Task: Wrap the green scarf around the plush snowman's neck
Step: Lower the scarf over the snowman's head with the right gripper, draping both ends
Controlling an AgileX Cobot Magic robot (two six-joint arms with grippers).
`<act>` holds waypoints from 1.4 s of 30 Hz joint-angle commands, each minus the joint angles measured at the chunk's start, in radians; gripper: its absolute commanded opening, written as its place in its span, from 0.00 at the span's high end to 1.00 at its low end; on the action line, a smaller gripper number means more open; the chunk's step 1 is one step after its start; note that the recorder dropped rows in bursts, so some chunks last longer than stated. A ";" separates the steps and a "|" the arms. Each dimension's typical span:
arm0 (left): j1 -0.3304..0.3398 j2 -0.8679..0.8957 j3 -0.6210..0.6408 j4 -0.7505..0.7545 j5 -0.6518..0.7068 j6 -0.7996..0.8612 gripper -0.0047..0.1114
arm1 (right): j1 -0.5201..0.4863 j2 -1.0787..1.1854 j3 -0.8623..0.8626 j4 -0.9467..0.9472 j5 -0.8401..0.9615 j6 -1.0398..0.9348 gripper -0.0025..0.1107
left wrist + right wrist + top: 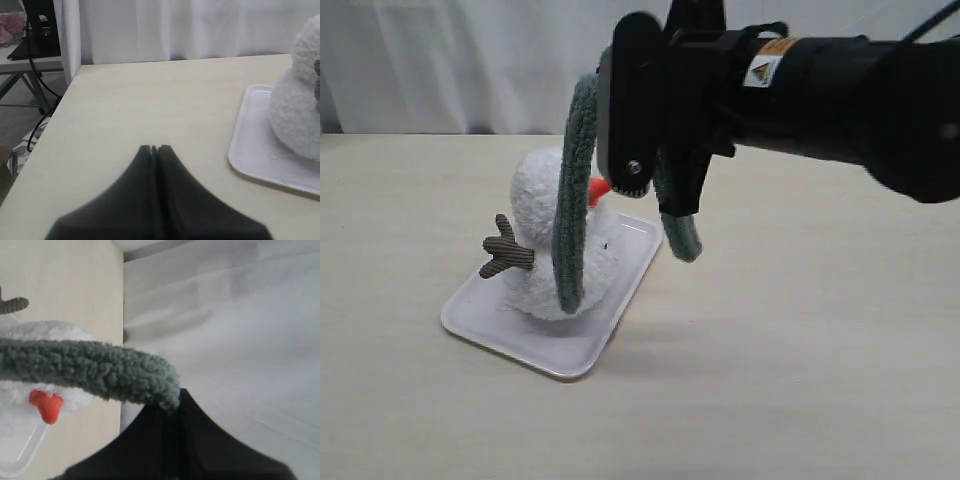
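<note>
The green scarf (570, 200) is off the table, pinched near its middle by the right gripper (176, 402), whose jaws are clamped on the fabric beside the head of the plush snowman (542, 225). The exterior view shows the whole drape: a long length arcs up from the gripper and falls across the snowman's front to the base of its body, while the other end dangles free below the gripper (642, 172). It is not looped around the neck. The right wrist view gives what that arm hides from outside: the scarf (95, 370) running across the white head just above the orange nose (46, 406). The snowman stands upright on a white tray (520, 340) on the pale table (800, 380), one brown twig arm (506, 250) sticking out. Only the left wrist view shows the left gripper (154, 148): jaws pressed together on nothing, over bare table (150, 100), well apart from the tray (250, 150).
</note>
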 commanded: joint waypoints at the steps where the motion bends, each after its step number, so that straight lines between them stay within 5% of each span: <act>1: -0.002 -0.002 0.002 -0.013 -0.031 0.000 0.96 | 0.007 0.113 -0.083 -0.005 -0.017 -0.173 0.94; 14: -0.002 -0.002 0.002 -0.013 -0.031 0.000 0.96 | 0.007 0.366 -0.308 -0.079 -0.019 -0.223 0.94; 27: -0.002 -0.002 0.002 -0.013 -0.031 0.000 0.96 | -0.013 0.477 -0.356 -0.398 -0.064 -0.223 0.94; 42: -0.002 -0.002 0.002 -0.013 -0.031 0.000 0.96 | -0.079 0.499 -0.356 -0.424 -0.247 -0.223 0.94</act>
